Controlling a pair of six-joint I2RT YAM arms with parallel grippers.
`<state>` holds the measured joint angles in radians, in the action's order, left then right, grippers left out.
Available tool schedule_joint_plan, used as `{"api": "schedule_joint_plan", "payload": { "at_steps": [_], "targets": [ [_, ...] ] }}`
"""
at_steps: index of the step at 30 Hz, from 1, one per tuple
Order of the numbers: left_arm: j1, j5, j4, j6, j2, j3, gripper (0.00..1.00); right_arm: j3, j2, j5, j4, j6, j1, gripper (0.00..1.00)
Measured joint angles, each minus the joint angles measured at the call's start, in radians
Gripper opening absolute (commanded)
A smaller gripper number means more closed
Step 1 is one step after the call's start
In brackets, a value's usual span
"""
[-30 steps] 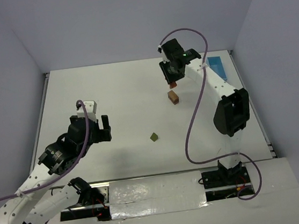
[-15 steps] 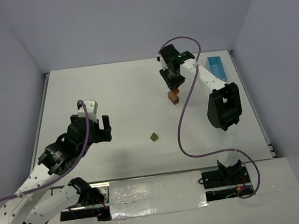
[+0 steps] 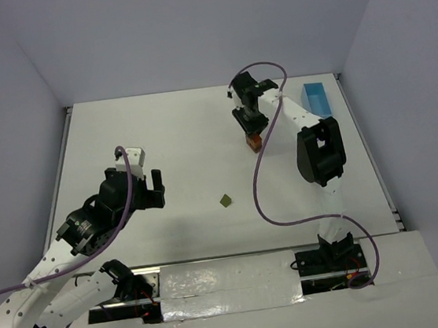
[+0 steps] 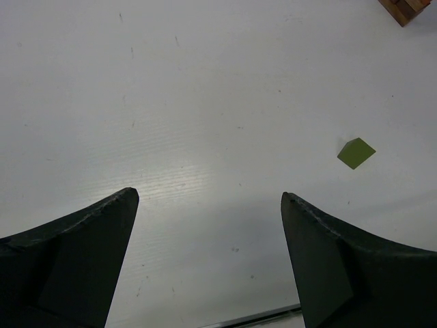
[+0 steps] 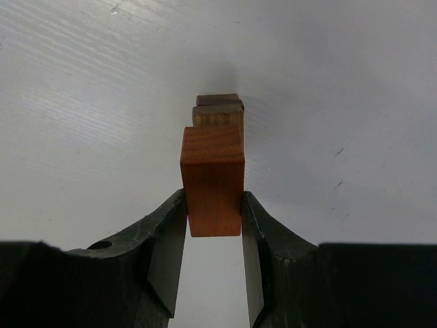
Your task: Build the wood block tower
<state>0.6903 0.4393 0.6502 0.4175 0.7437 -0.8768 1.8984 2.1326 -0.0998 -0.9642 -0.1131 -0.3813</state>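
Pale lavender walls close in a white bench (image 3: 161,139), with both arms reaching out from its near edge. At the far right corner lies a light blue tray (image 3: 318,99), just beside the right arm.

On the far part of the bench, right of the middle, stands the wood block tower (image 3: 254,141), with the right arm bent down over it. Seen from the right wrist, the right fingers (image 5: 164,249) are part-way closed and clamped on the two sides of an orange block (image 5: 212,181). That block hangs directly over the stack. Under it shows a tan block (image 5: 217,116), and under that the edge of a dark red block (image 5: 218,100), the three nearly in line. Whether the orange block already rests on the tan one I cannot tell.

An olive green block (image 3: 225,200) lies alone near the middle of the bench, well apart from the tower and touched by nothing.

On the left side, the left fingers (image 4: 68,260) stand spread wide with nothing between them, hovering over bare white surface. From that wrist view the olive green block sits ahead and to the right, beyond the fingertips, and a corner of the tower shows at the top right edge.
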Motion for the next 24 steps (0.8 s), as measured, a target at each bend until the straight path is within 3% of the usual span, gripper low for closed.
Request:
{"api": "schedule_joint_plan", "payload": {
  "at_steps": [24],
  "targets": [
    [0.000,-0.022,-0.001,-0.001,0.000,0.000,0.99,0.033,0.003,-0.010,-0.011,-0.018,0.003,0.14]
  ]
}}
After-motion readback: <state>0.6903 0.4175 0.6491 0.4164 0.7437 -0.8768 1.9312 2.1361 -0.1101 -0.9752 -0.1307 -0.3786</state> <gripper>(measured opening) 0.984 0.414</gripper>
